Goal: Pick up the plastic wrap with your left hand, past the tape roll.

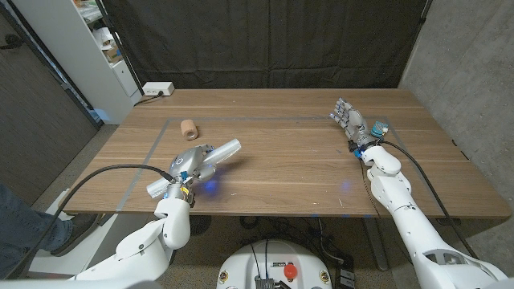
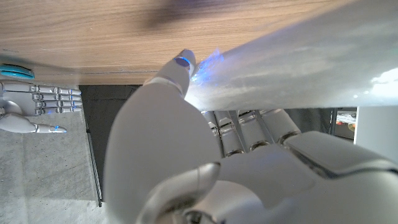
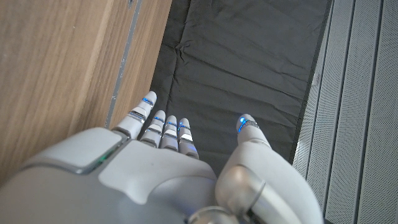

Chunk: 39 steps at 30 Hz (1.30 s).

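- The left robot hand (image 1: pixel 187 166) grips the plastic wrap (image 1: pixel 217 152), a long pale roll, near the front left part of the wooden table (image 1: pixel 289 160).
- The roll lies slantwise through the grip: one end sticks out toward the table's middle, the other (image 1: pixel 156 187) pokes out nearer the front edge, beside the wrist.
- Whether the roll is clear of the tabletop or still touching it cannot be told from the head view.
- In the left wrist view the fingers (image 2: pixel 249 127) curl under the plastic wrap (image 2: pixel 298 68) while the thumb (image 2: pixel 177 68) presses against its side, a blue light glowing at the tip.
- The tape roll (image 1: pixel 188 128), small and tan, stands on the table farther back than the left robot hand and apart from it, just inside a faint marked line on the wood.
- The right robot hand (image 1: pixel 350 122) is open and holds nothing, its fingers spread and reaching toward the far edge at the table's right side.
- In the right wrist view the right robot hand (image 3: pixel 168 162) shows its fingers (image 3: pixel 163 124) straight and apart, blue lights at the tips, against a black curtain (image 3: pixel 249 56).
- That black curtain (image 1: pixel 265 40) hangs behind the table; a white shelf unit (image 1: pixel 80 48) stands at the far left, and a white power strip (image 1: pixel 157 90) lies at the table's far left corner.
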Motion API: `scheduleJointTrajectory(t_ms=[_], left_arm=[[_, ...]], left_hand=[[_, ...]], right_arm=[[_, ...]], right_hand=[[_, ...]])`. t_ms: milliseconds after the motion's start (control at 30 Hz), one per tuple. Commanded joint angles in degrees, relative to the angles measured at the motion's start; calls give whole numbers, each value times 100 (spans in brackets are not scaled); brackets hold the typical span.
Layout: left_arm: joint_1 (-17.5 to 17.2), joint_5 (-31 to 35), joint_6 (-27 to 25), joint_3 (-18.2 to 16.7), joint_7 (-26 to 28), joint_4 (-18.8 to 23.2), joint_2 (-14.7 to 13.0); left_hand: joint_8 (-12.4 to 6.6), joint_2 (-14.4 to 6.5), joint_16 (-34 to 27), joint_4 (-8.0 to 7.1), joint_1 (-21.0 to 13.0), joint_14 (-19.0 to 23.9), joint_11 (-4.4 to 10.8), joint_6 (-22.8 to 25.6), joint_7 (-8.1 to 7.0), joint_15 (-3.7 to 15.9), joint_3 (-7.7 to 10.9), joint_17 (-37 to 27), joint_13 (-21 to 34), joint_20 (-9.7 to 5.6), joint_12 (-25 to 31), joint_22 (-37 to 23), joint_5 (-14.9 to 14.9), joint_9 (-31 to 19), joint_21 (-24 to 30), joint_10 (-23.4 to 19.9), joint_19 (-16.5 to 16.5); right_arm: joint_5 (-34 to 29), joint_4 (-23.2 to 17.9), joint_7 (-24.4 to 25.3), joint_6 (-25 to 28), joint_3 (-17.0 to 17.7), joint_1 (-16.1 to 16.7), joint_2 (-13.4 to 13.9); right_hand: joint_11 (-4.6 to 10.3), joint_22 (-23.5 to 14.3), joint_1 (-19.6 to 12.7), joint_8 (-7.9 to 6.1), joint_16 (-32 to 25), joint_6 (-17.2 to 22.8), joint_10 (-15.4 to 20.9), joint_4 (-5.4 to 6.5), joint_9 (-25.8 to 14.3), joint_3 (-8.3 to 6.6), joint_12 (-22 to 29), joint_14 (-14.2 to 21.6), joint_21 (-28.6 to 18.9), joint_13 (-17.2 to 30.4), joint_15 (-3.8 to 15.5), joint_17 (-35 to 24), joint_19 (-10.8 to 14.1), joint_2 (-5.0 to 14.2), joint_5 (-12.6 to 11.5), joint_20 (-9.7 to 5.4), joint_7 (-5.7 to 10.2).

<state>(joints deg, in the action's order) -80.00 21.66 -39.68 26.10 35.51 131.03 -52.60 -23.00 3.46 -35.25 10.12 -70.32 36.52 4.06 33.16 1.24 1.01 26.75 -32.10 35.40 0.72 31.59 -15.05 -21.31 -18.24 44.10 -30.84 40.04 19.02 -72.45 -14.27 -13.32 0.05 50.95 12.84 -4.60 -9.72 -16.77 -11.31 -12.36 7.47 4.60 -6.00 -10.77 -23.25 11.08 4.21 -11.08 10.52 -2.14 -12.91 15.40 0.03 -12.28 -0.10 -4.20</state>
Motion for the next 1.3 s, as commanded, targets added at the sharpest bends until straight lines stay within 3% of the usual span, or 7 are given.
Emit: scheduleJointTrajectory(t_ms=[33, 1300], left_arm=[[-100, 96, -103, -104, -74, 272, -129], [-558, 2, 285, -871, -338, 704, -495]], left_hand=[[-55, -983, 2, -34, -985, 272, 12, 39, 5, 346, -2, -32, 48, -13, 31, -4, -50, -30, 60, -60, -32], [-85, -975, 83, -46, -920, 282, 39, 96, -8, 335, -8, -132, 243, -50, 20, 39, -135, -96, 322, -141, -238]], right_arm=[[26, -46, 11, -9, 23, 36, 13], [14, -222, 94, 12, 25, 119, 43]], right_hand=[[11, -15, -6, 4, -32, 17, 30, -31, -10, -13, 1, 56, -8, 30, 10, -19, 44, -19, 2, -4, -18], [17, -15, -4, 0, -34, 28, 46, -45, -10, -16, 5, 72, -9, 30, 14, -26, 58, 2, 5, -17, -28]])
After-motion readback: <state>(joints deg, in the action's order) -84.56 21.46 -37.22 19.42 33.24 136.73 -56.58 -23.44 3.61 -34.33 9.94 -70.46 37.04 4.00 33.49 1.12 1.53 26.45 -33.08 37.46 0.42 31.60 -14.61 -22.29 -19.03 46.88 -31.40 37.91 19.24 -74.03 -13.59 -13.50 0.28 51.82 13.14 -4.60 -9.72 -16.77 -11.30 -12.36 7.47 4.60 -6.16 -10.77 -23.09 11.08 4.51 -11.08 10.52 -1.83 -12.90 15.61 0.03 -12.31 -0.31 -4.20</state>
